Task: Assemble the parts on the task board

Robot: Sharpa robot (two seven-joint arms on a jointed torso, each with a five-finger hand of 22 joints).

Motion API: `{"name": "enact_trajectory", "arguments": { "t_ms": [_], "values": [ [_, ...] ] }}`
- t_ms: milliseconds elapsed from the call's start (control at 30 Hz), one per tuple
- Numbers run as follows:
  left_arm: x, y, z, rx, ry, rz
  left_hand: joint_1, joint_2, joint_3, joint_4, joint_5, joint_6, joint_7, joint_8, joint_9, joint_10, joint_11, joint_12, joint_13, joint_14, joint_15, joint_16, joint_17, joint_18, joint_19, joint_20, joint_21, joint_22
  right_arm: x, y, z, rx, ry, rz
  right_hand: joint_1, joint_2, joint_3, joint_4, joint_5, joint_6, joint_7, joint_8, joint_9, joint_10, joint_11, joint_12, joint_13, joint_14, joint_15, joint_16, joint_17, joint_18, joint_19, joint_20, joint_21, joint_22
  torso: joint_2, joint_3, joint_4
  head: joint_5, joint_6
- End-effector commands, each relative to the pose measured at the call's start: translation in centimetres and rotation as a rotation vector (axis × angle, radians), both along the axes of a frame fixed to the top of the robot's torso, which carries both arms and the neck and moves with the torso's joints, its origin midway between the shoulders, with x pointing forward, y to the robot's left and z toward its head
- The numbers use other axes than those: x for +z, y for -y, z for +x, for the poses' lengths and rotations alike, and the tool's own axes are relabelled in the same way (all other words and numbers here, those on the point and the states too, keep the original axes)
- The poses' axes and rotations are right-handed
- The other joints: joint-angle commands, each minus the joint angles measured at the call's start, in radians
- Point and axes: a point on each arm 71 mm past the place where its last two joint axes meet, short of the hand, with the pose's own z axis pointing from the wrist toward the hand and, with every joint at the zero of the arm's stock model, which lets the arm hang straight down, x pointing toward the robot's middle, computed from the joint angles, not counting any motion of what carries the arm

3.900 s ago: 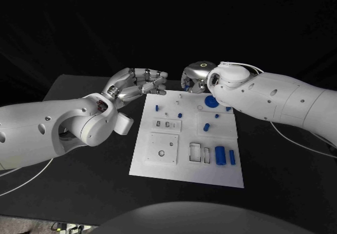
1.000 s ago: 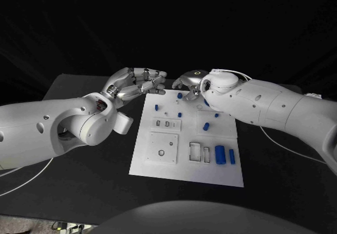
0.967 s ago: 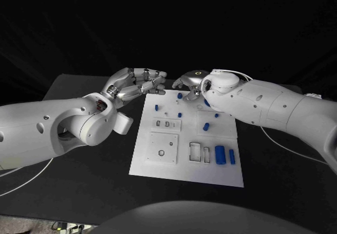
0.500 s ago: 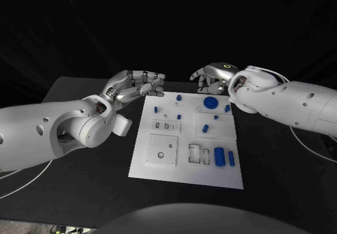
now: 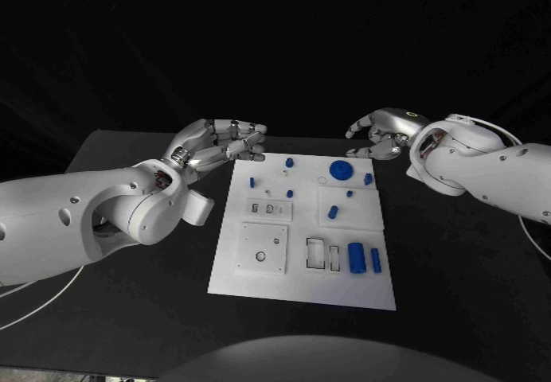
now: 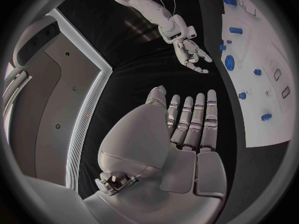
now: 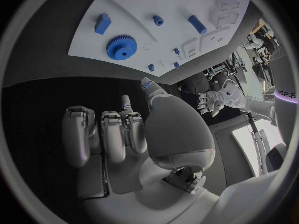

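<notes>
White task board (image 5: pixel 262 274) flat mid-table on black table (image 5: pixel 127 318), long axis running away from robot. Blue gear (image 5: pixel 341 169) near board's far edge, small blue pegs (image 5: pixel 290 163) beside it, blue cylinder (image 5: pixel 357 257) and slim blue bar (image 5: pixel 377 259) near the right edge, closer in. Left hand (image 5: pixel 218 143) off board's far left corner, fingers nearly straight, holding nothing. Right hand (image 5: pixel 384 131) beyond far right corner, above table, fingers loosely spread and bent, empty; gear below and apart from it in right wrist view (image 7: pixel 121 47).
</notes>
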Motion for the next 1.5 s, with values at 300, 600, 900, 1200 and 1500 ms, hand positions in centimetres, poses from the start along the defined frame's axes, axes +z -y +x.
{"name": "enact_trajectory", "arguments": {
  "t_ms": [300, 600, 900, 1200, 1500],
  "values": [
    [-0.1, 0.3, 0.0, -0.017, -0.004, -0.008, 0.001, 0.007, 0.0, 0.001, 0.005, 0.001, 0.008, 0.007, -0.001, 0.004, 0.004, 0.005, -0.001, 0.001, 0.006, 0.004, -0.002, -0.005, 0.008, 0.001, -0.002, -0.001, -1.7, 0.9, -0.2, -0.076, -0.1, -0.126, -0.044, -0.013, -0.014, 0.023, -0.031, -0.068, 0.005, 0.016, 0.105, 0.106, -0.002, 0.004, 0.262, 0.106, -0.011, 0.003, 0.263, -0.035, 0.095, -0.007, 0.099, 0.25, 0.0, -0.0024, 0.0037, -0.011, 0.007],
    [-0.1, 0.3, 0.0, -0.017, -0.004, -0.009, 0.001, 0.007, 0.0, 0.001, 0.005, 0.001, 0.008, 0.007, -0.001, 0.004, 0.004, 0.005, -0.001, 0.001, 0.006, 0.004, -0.002, -0.005, 0.008, 0.001, -0.002, -0.001, -2.8, 0.0, -0.4, -0.055, -0.105, -0.15, 0.015, -0.016, 0.021, -0.022, 0.123, -0.061, 0.006, 0.037, 0.17, 0.106, -0.001, 0.004, 0.262, 0.106, -0.011, 0.003, 0.263, -0.041, 0.113, -0.005, 0.118, 0.258, 0.001, -0.0022, 0.0035, -0.008, 0.012],
    [-0.1, 0.2, -0.1, -0.017, -0.003, -0.01, 0.001, 0.007, 0.0, 0.001, 0.005, 0.001, 0.008, 0.007, -0.001, 0.005, 0.004, 0.005, -0.001, 0.001, 0.006, 0.004, -0.002, -0.005, 0.008, 0.001, -0.002, -0.001, -3.4, -0.8, -0.3, -0.039, -0.095, -0.154, 0.034, -0.026, 0.038, -0.047, 0.094, -0.06, 0.0, 0.039, 0.198, 0.106, -0.006, 0.004, 0.262, 0.106, -0.014, 0.003, 0.263, -0.043, 0.121, -0.008, 0.125, 0.261, 0.001, -0.0025, 0.0025, -0.006, 0.011],
    [-0.1, 0.3, 0.0, -0.02, -0.003, -0.01, 0.001, 0.008, 0.0, 0.001, 0.005, 0.001, 0.008, 0.007, -0.001, 0.005, 0.004, 0.005, -0.001, 0.001, 0.006, 0.005, -0.002, -0.005, 0.008, 0.001, -0.002, -0.001, -3.9, -1.5, -0.2, -0.031, -0.087, -0.164, 0.04, -0.029, 0.041, -0.057, 0.06, -0.069, -0.004, 0.036, 0.211, 0.106, -0.008, 0.004, 0.262, 0.106, -0.017, 0.003, 0.263, -0.043, 0.12, -0.009, 0.125, 0.261, 0.001, -0.0022, 0.0022, -0.009, 0.01],
    [-0.1, 0.3, -0.1, -0.021, -0.006, -0.01, 0.001, 0.008, 0.0, 0.001, 0.005, 0.001, 0.008, 0.007, -0.001, 0.005, 0.004, 0.005, -0.001, 0.001, 0.006, 0.005, -0.002, -0.005, 0.008, 0.001, -0.002, -0.001, -4.5, -2.0, 0.2, -0.038, -0.09, -0.173, 0.038, -0.028, 0.041, -0.056, 0.052, -0.07, -0.003, 0.035, 0.214, 0.106, -0.009, 0.004, 0.262, 0.106, -0.017, 0.003, 0.263, -0.042, 0.116, -0.01, 0.121, 0.259, 0.001, -0.0019, 0.0033, -0.009, 0.009]
  ]
}}
